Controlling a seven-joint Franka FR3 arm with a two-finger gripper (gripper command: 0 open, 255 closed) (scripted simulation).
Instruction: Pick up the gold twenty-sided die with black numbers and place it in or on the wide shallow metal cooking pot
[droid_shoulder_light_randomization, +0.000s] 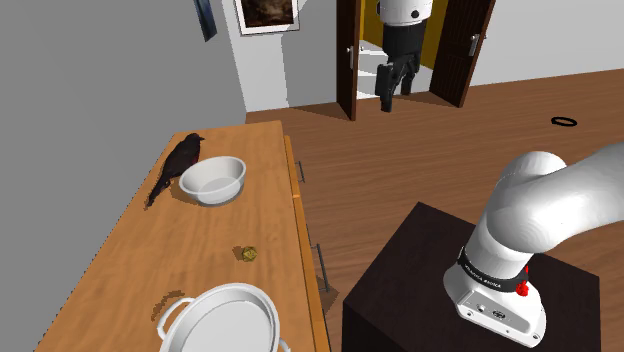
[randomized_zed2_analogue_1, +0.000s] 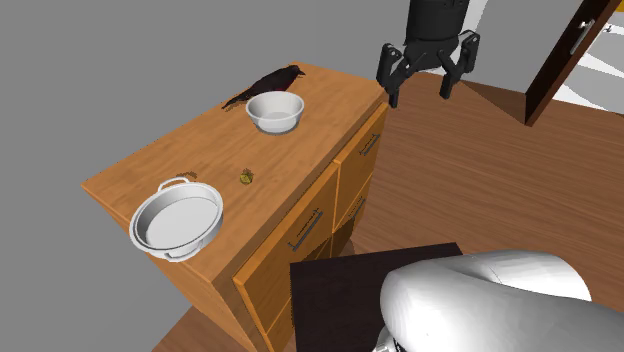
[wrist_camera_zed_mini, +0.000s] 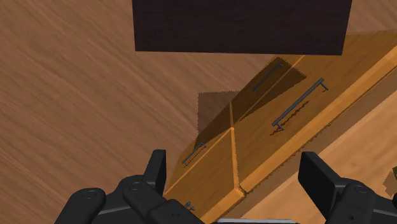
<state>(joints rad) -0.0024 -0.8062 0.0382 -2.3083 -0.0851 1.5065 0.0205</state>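
The gold die (droid_shoulder_light_randomization: 246, 254) (randomized_zed2_analogue_1: 246, 176) sits on the wooden tabletop (droid_shoulder_light_randomization: 120, 250) (randomized_zed2_analogue_1: 170, 150), untouched. It lies a little way from the pot (droid_shoulder_light_randomization: 225, 322) (randomized_zed2_analogue_1: 175, 222), off toward the white bowl (droid_shoulder_light_randomization: 212, 178) (randomized_zed2_analogue_1: 276, 110), roughly between the two and nearer the pot. The pot is wide and shallow, pale grey-white with loop handles, and nothing lies inside it. Beyond the bowl as seen from the pot, touching or just beside the bowl, stands a black crow figure (droid_shoulder_light_randomization: 180, 160) (randomized_zed2_analogue_1: 265, 85). Just beside the pot's handle on the tabletop lies the handle's small brown shadow.

The black gripper (droid_shoulder_light_randomization: 393, 82) (randomized_zed2_analogue_1: 420, 92) (wrist_camera_zed_mini: 236, 175) hangs high in the air, well apart from the pot and out past the bowl's end of the cabinet, over the wood floor. Its two fingers (wrist_camera_zed_mini: 157, 168) are spread wide with nothing between them. In the wrist view it looks down on the cabinet's drawer fronts (wrist_camera_zed_mini: 273, 121) with their dark bar handles, and on the dark stand (droid_shoulder_light_randomization: 470, 290) (wrist_camera_zed_mini: 242, 25).

The white arm (droid_shoulder_light_randomization: 545, 225) (randomized_zed2_analogue_1: 480, 300) rises from that stand, on the drawer side of the cabinet from the pot. A black ring (droid_shoulder_light_randomization: 565, 122) lies on the floor far from the pot.
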